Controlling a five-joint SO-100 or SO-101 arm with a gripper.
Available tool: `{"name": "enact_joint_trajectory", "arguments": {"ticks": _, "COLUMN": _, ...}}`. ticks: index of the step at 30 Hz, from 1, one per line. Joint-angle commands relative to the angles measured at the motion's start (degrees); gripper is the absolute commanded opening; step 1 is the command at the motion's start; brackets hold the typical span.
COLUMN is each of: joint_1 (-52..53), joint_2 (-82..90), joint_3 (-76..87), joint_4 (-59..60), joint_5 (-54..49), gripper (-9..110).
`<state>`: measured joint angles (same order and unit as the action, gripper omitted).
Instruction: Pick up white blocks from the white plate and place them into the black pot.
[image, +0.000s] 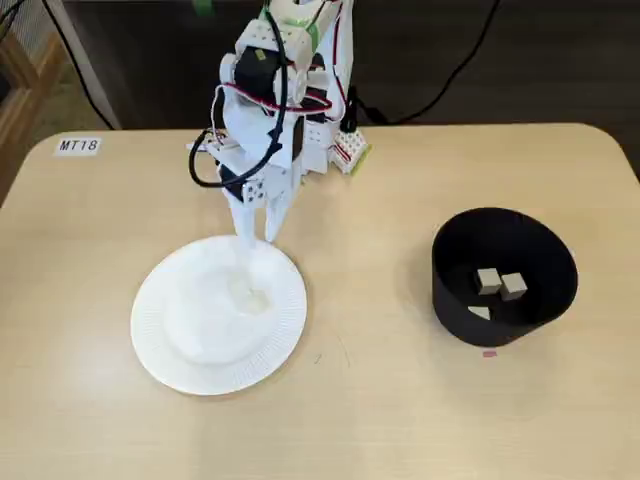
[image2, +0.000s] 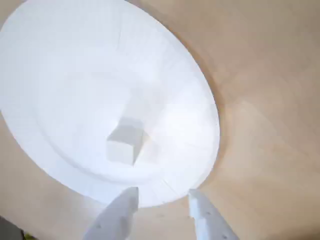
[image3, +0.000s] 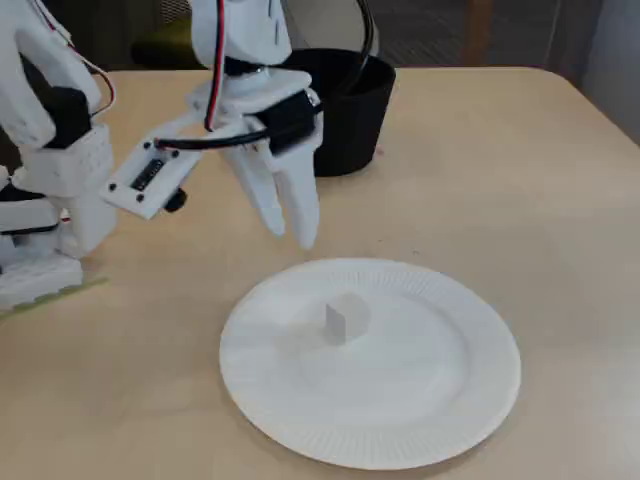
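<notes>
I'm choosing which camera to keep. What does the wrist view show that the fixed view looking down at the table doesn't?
Only the wrist view shows clearly the lone white block on the white plate, just ahead of the open gripper. Only the fixed view shows the black pot with blocks inside, plus the arm. Both show plate, gripper and table.

A light wooden table (image: 400, 400) with rounded corners fills most of both fixed views, evenly lit and faintly glossy. A small white label (image: 78, 145) reading MT18 sits near its far left corner in a fixed view. Behind the table's far edge the background is dark, with black cables (image: 455, 70) trailing across it. Wooden furniture (image: 15, 70) shows at the upper left.
</notes>
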<state>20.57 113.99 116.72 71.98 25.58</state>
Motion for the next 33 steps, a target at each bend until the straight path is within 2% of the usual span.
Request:
{"name": "enact_joint_trajectory", "arguments": {"ticks": 1, "joint_1": 0.53, "joint_2": -2.55, "joint_3": -3.52, "joint_4": 0.09, "joint_5": -1.67, "gripper": 19}}
{"name": "enact_joint_trajectory", "arguments": {"ticks": 13, "joint_1": 2.2, "joint_2": -17.4, "joint_3": -13.01, "joint_4": -0.62, "joint_5": -7.21, "gripper": 30}}
{"name": "enact_joint_trajectory", "arguments": {"ticks": 33, "joint_1": 2.2, "joint_2": -31.29, "joint_3": -21.01, "joint_4": -3.25, "joint_5": -7.12, "gripper": 30}}
